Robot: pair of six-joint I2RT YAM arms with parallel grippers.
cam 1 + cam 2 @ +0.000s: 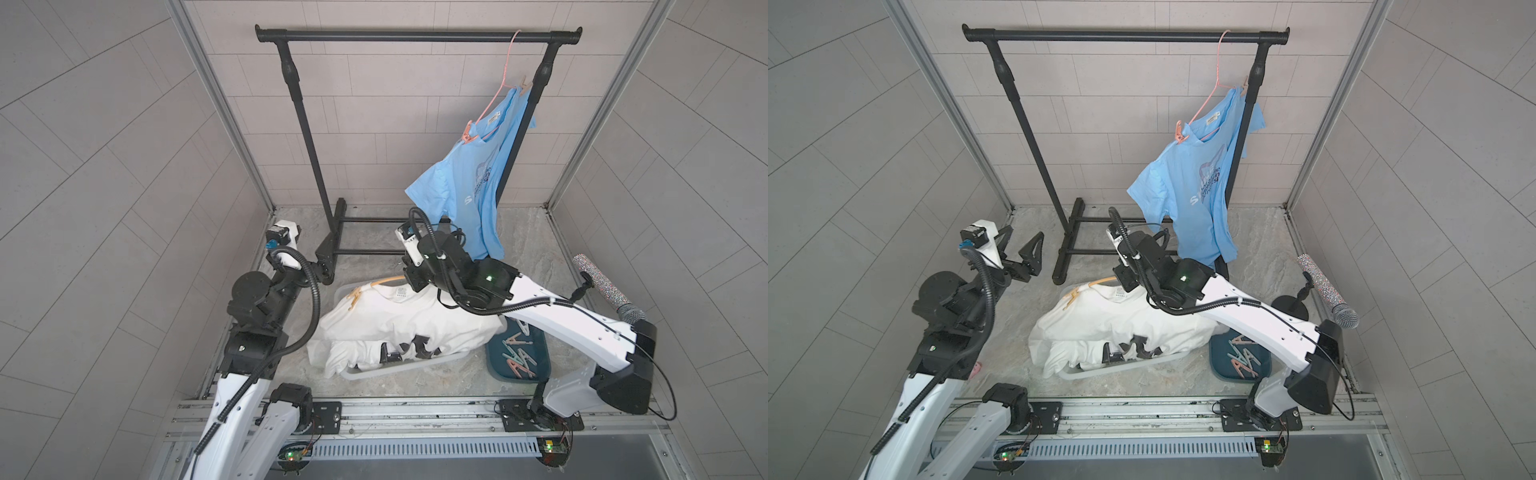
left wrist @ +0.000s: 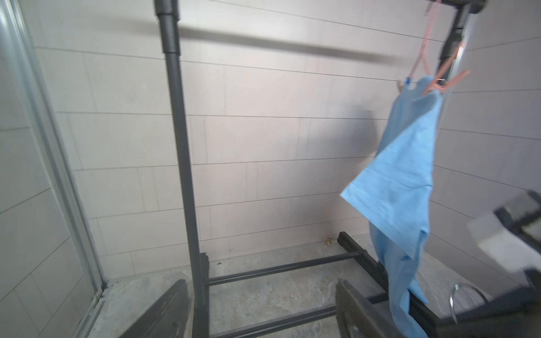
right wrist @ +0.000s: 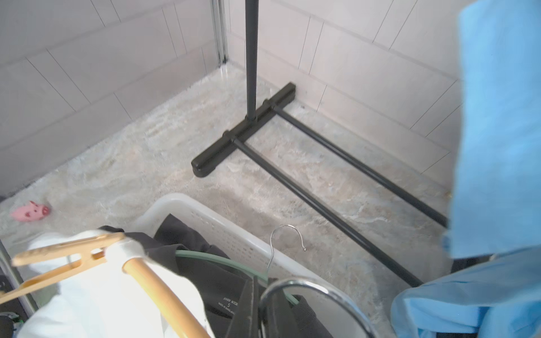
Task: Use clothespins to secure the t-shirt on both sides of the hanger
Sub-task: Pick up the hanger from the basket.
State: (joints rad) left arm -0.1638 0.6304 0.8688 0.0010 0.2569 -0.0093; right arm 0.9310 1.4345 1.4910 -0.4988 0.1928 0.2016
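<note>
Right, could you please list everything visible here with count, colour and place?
rack: one, black, at the back
blue shirt: one, hanging from the rack
pink hanger: one, inside the blue shirt
peach clothespins: two, on the blue shirt
white shirt: one, draped over the basket
basket: one, white, centre
yellow hanger: one, inside the white shirt
yellow clothespin: one, on the white shirt
tray: one, teal, beside the basket
loose clothespins: several, pastel, in the tray
microphone: one, glittery, on a stand
toy pig: one, pink, on the floor
left gripper: open, empty
right gripper: shut, by the yellow hanger
</note>
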